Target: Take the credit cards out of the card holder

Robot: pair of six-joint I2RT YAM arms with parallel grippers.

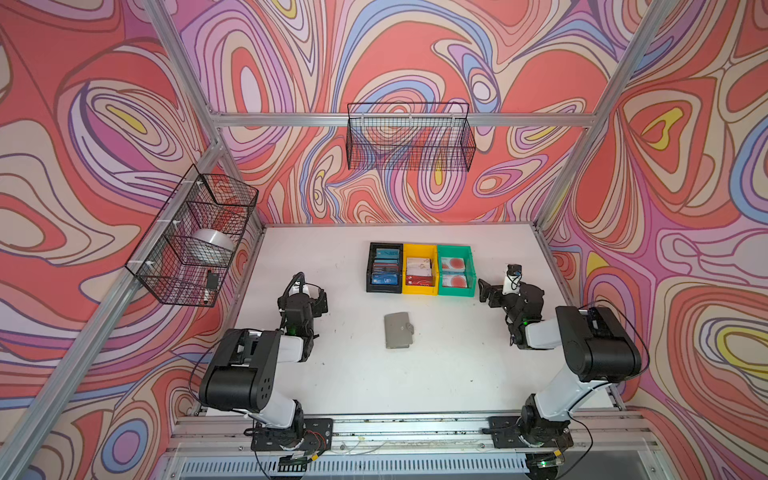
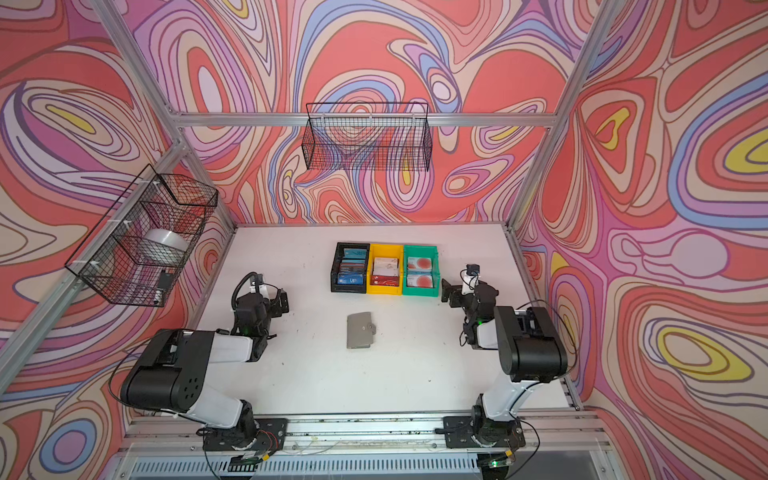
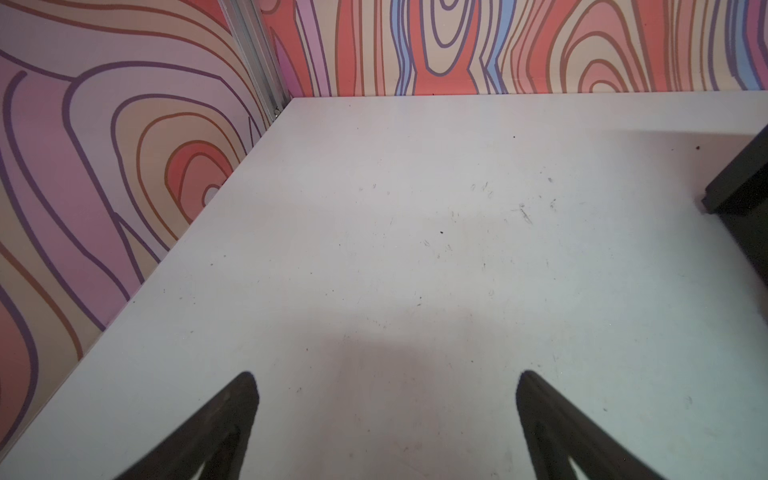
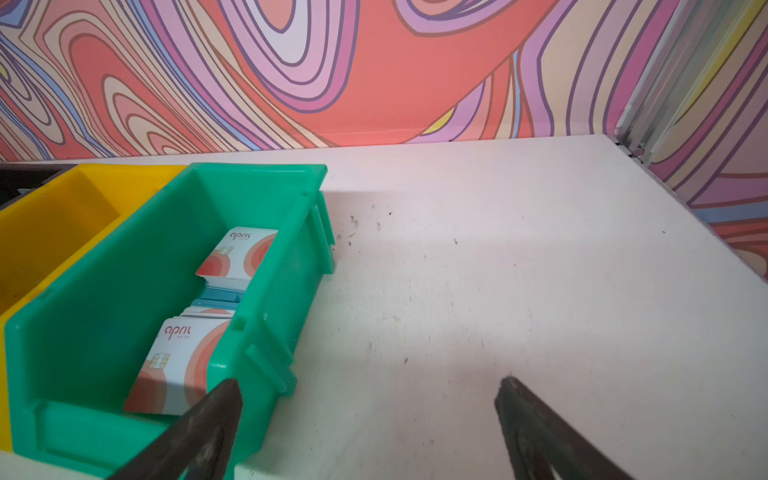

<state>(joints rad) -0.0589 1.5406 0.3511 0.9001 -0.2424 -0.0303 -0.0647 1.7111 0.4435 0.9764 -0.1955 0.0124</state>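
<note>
The grey card holder (image 1: 398, 330) (image 2: 360, 330) lies shut and flat on the white table near the middle, its snap tab on the right edge. Any credit cards inside it are hidden. Other credit cards lie in the bins behind it: a blue "VIP" one (image 1: 384, 279) and pale ones with red blotches (image 4: 178, 365). My left gripper (image 1: 319, 298) (image 3: 386, 378) hovers open over bare table, to the left of the holder. Beside the green bin, my right gripper (image 1: 485, 291) (image 4: 369, 384) is open too, with nothing between its fingers.
A black bin (image 1: 371, 266) (image 3: 744, 195), a yellow bin (image 1: 419, 249) (image 4: 62, 216) and a green bin (image 1: 456, 249) (image 4: 266, 266) stand in a row behind the holder. Wire baskets hang on the left wall (image 1: 195, 237) and the back wall (image 1: 409, 137).
</note>
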